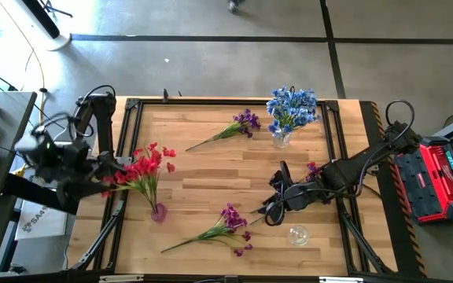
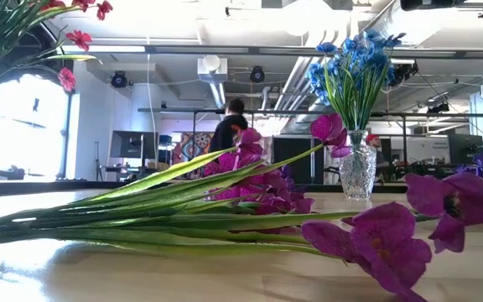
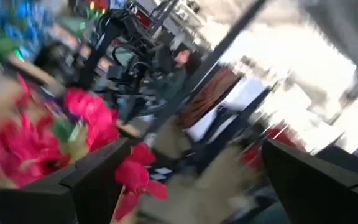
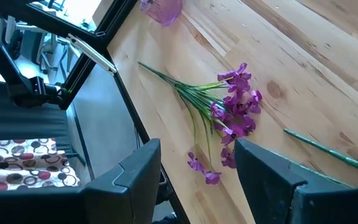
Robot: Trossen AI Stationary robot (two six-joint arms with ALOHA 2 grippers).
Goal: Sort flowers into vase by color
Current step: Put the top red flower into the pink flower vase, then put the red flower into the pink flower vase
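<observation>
Purple flowers (image 2: 376, 243) lie loose along the surface's near edge, apparently waiting for the empty clear vase (image 1: 298, 234). Just beside them hangs the right gripper (image 1: 272, 206), fingers half spread, holding nothing. Reds fill the pink vase (image 1: 158, 211) near the left edge, where the left gripper (image 1: 110, 177) stands wide open.

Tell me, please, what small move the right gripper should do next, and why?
Probably lower the right gripper, its fingers apart and empty, onto the purple spray lying loose on the table. The clear vase beside it is empty.
</observation>
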